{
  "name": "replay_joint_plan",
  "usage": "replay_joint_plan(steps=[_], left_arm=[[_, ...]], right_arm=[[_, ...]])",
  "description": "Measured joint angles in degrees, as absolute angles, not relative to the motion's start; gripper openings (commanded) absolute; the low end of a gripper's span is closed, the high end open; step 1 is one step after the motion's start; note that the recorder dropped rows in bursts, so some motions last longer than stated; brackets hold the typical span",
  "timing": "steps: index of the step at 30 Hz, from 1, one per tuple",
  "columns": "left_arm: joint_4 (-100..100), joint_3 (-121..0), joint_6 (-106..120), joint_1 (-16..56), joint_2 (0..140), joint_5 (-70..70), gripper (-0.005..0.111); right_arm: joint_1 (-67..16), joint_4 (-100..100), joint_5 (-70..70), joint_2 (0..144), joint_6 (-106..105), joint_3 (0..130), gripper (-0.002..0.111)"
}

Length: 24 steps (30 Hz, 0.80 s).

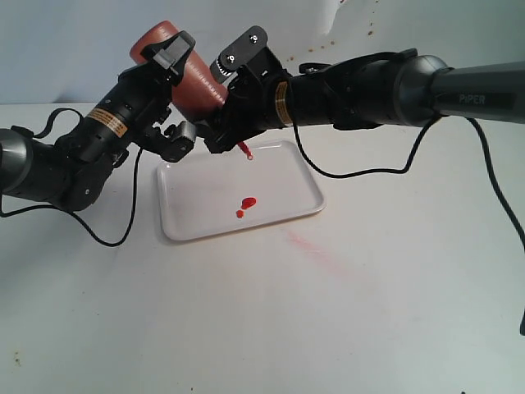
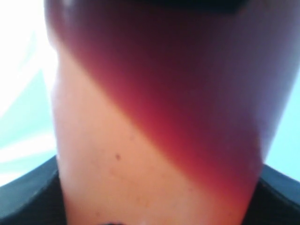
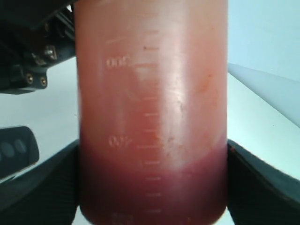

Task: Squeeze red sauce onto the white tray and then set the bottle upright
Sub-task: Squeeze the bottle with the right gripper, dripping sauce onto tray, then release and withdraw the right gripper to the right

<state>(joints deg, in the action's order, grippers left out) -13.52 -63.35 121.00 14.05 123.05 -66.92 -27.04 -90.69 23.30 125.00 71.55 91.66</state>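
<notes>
The bottle point(image 1: 199, 85) hangs tilted over the white tray point(image 1: 283, 176), its dark base up and to the left and its red nozzle point(image 1: 244, 149) pointing down at the tray. My left gripper point(image 1: 171, 92) is shut on the bottle near the base. My right gripper point(image 1: 220, 97) is shut on it closer to the nozzle. Two small blobs of red sauce point(image 1: 247, 202) lie on the tray's middle. Up close, the bottle point(image 2: 140, 140) fills the left gripper point(image 2: 155, 201). In the right wrist view the bottle point(image 3: 152, 108) sits between the fingers of the right gripper point(image 3: 152, 187), which press on both its sides.
A faint pink smear point(image 1: 310, 248) marks the white table in front of the tray on its right. Black cables point(image 1: 361, 172) loop down from both arms onto the table. A pale wall with small stains point(image 1: 328, 41) stands behind.
</notes>
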Motion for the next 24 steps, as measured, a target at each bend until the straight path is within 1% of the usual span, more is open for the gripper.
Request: replay_joint_plan(steps=[1,2,3,4,5,9,10,12,14,15,19,20,21,24], left_arm=[[-13.5,-63.3,121.0,14.0,123.0,-66.9,0.000],[-13.6,-63.3,121.0,14.0,123.0,-66.9,0.000],[-13.6,-63.3,121.0,14.0,123.0,-66.9,0.000],[-13.6,-63.3,121.0,14.0,123.0,-66.9,0.000],[-13.6,-63.3,121.0,14.0,123.0,-66.9,0.000],[-15.4,-63.3,121.0,14.0,123.0,-66.9,0.000],[-15.4,-63.3,121.0,14.0,123.0,-66.9,0.000],[-15.8,-63.3,121.0,14.0,123.0,-66.9,0.000],[-16.3,-63.3,121.0,14.0,123.0,-66.9,0.000],[-16.5,-63.3,121.0,14.0,123.0,-66.9,0.000],[-16.4,-63.3,121.0,14.0,123.0,-67.5,0.000],[-16.4,-63.3,121.0,14.0,123.0,-67.5,0.000],[-16.4,-63.3,121.0,14.0,123.0,-67.5,0.000],[-16.5,-63.3,121.0,14.0,123.0,-67.3,0.000]], right_arm=[[-27.0,-90.4,23.1,125.0,71.7,91.7,0.032],[-27.0,-90.4,23.1,125.0,71.7,91.7,0.060],[-27.0,-90.4,23.0,125.0,71.7,91.7,0.072],[-27.0,-90.4,23.0,125.0,71.8,91.7,0.098],[-27.0,-90.1,22.7,125.0,72.1,91.7,0.105],[-27.0,-89.9,22.3,125.0,72.1,91.7,0.105],[-27.0,-89.9,22.3,125.0,72.1,91.7,0.104],[-27.0,-89.9,22.3,125.0,72.2,91.7,0.097],[-27.0,-89.9,22.3,124.8,72.2,91.7,0.082],[-27.0,-89.9,22.3,124.5,72.2,91.7,0.069],[-27.0,-90.2,23.0,123.3,72.7,91.7,0.029],[-27.0,-90.5,23.0,123.2,73.1,91.7,0.012],[-27.1,-91.1,23.0,123.2,73.7,91.7,0.001],[-27.1,-93.0,23.0,123.2,75.8,91.7,0.000]])
